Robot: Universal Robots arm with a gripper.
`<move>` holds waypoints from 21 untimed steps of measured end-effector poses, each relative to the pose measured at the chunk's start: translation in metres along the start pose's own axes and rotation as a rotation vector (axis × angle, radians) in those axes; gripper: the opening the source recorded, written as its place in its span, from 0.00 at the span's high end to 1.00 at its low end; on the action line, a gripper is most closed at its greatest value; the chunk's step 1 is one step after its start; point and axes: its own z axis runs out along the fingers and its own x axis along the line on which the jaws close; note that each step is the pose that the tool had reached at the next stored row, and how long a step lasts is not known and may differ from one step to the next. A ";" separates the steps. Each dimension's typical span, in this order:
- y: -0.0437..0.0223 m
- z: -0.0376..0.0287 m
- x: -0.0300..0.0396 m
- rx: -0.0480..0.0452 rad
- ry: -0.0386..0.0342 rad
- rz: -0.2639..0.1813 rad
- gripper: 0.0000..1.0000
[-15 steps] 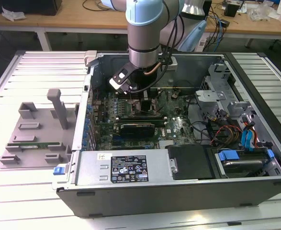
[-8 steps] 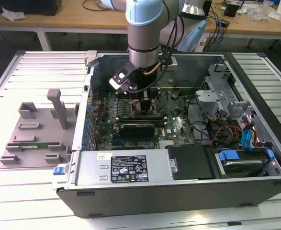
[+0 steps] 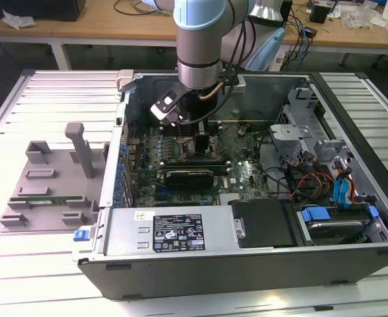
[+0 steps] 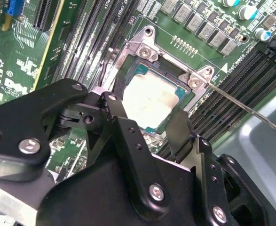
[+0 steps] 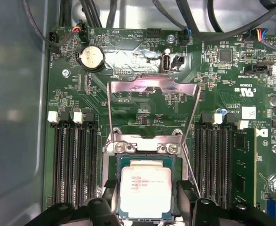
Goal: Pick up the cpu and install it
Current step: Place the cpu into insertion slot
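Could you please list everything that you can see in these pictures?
computer case: one, grey, open, on the table.
table: one, silver slats, under the case.
fixture: one, grey, table, exterior view's left.
power supply: one, silver, case side nearest the exterior camera.
motherboard: one, green, inside the case.
socket: one, black-framed, on the motherboard.
cpu: one, silver-grey, lying in the socket.
load plate: one, bare metal, raised beside the socket.
coin cell: one, silver, on the motherboard.
memory stick: one, green, slot beside the socket.
arm: one, grey and pale blue, reaching into the case.
gripper: one, black, low over the cpu.
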 end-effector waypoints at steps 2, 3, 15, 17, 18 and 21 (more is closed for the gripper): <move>0.0002 -0.0021 0.0000 -0.0002 0.0003 0.000 0.38; 0.0001 -0.0022 0.0000 -0.0001 0.0001 0.000 0.38; 0.0002 -0.0031 -0.0001 -0.0001 0.0001 0.000 0.89; 0.0010 -0.0032 -0.0001 0.0002 -0.0001 0.000 0.89; 0.0016 -0.0027 -0.0001 0.0010 0.0001 0.000 0.89; 0.0014 0.0004 -0.0001 0.0053 -0.0001 0.000 0.89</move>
